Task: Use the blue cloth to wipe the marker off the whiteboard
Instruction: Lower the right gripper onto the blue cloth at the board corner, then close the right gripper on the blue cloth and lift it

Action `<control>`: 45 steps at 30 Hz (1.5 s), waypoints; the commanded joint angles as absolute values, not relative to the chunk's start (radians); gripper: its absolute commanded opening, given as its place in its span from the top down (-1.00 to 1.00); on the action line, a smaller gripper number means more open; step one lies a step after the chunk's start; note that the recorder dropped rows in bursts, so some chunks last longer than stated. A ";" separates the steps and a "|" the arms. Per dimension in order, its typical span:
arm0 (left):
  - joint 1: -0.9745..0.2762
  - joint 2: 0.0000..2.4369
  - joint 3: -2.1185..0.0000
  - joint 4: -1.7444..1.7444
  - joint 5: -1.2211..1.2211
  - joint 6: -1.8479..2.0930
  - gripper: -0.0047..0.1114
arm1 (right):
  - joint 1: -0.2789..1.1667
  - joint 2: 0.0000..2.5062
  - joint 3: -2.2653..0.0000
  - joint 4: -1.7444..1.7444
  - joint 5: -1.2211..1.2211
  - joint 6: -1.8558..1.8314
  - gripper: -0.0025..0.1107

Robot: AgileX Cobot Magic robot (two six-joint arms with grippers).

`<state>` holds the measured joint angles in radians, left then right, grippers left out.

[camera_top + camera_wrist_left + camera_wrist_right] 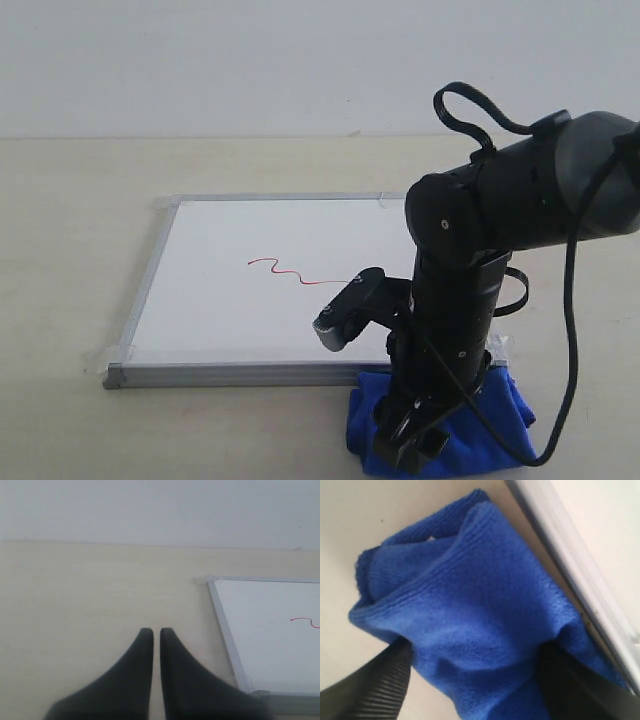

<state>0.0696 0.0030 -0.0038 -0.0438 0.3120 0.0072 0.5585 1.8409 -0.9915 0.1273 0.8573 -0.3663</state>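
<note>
The right hand [475,680] is spread wide astride the blue cloth [495,425], which lies bunched on the worktop [60,220] at five o'clock of the whiteboard [220,320]. The marker [290,270] runs mid-board. The left hand [151,637] — nearly closed, empty — hovers over worktop.

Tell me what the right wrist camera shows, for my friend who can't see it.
A bunched bright blue cloth fills most of the picture, lying on a pale table between the two dark fingers of the robot's open right hand. The silver frame of the whiteboard runs right beside the cloth.
</note>
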 commanded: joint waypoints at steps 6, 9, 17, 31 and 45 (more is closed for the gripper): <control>0.071 0.000 0.000 -0.041 0.299 0.008 0.84 | 0.558 1.860 -0.989 0.115 0.799 -0.214 -0.26; 0.071 0.000 0.000 -0.041 0.299 0.008 0.84 | 0.558 1.860 -0.989 0.113 0.794 -0.205 -0.26; 0.071 0.000 0.000 -0.041 0.299 0.008 0.84 | 0.558 1.860 -0.989 0.061 0.853 -0.128 0.22; 0.071 0.000 0.000 -0.041 0.299 0.008 0.84 | 0.558 1.848 -0.989 0.037 0.927 -0.159 0.96; 0.071 0.000 0.000 -0.041 0.299 0.008 0.84 | 0.558 1.496 -0.989 0.000 0.837 -0.189 0.96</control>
<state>0.0696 0.0030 -0.0038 -0.0438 0.3120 0.0072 0.5585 1.5648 -0.9883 0.0279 0.9101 -0.1743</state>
